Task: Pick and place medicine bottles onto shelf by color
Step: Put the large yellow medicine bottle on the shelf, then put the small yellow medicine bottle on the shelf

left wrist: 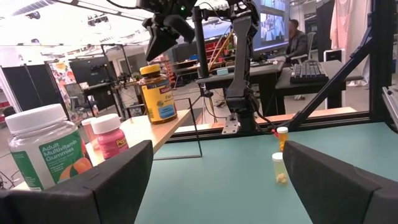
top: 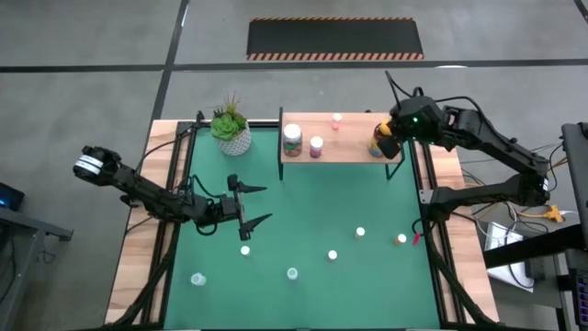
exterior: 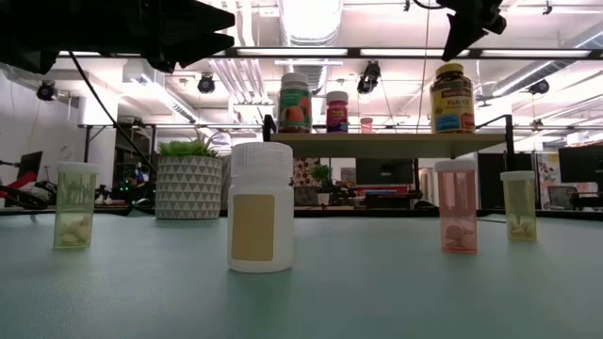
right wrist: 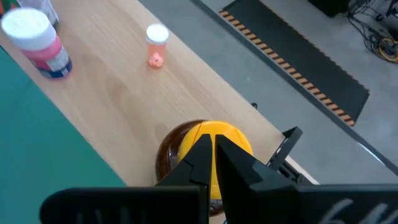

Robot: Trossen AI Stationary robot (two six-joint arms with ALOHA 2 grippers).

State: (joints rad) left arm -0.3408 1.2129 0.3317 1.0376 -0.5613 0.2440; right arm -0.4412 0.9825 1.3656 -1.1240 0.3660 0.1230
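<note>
Your amber fish-oil jar (right wrist: 199,155), glossy brown with a round yellow lid, stands upright at the right end of the light-wood shelf (top: 349,147), well apart from the green-labelled gummies bottle (top: 292,140) and pink bottle (top: 317,145) at the far end, which suits sorting by color. The right gripper (right wrist: 214,163) hangs just above the jar's lid, fingers pinched together and grasping nothing. Out from the shelf, over the green mat, your left gripper (top: 248,205) waits spread wide, with small capped vials scattered beyond.
</note>
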